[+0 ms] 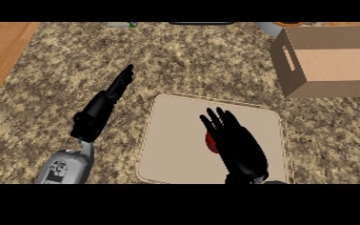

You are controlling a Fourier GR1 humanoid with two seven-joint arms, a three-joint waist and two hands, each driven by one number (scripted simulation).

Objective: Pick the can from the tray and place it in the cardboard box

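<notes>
R hand (239, 148) is hovering over the beige tray (175, 148), fingers straight and spread, pointing away from the robot, holding nothing. A sliver of red can (209, 142) is peeking out at the hand's left edge, about mid-tray; most of it is hiding under the palm, so can't tell if it's standing or lying, or whether the palm is touching it yet. L hand (105, 107) is resting open on the speckled granite counter (204, 62), left of the tray, fingers straight, not taking part. Cardboard box (320, 62) is sitting at far right, beyond the tray's far-right corner, well apart from the can, with its open side facing up and a handle slot showing on the left wall.

Step in hand, as I'm judging it: closing on the can. To do it well:
- hand is looking a bit right of the can; shifting it left so the can is sitting btw thumb and fingers before curling.
- coming down enough to wrap the body, not just the rim.
- lifting straight up clear of the tray lip, then carrying fwd and right, high enough to clear the box wall.
- keeping L hand where it is, out of the way.
</notes>
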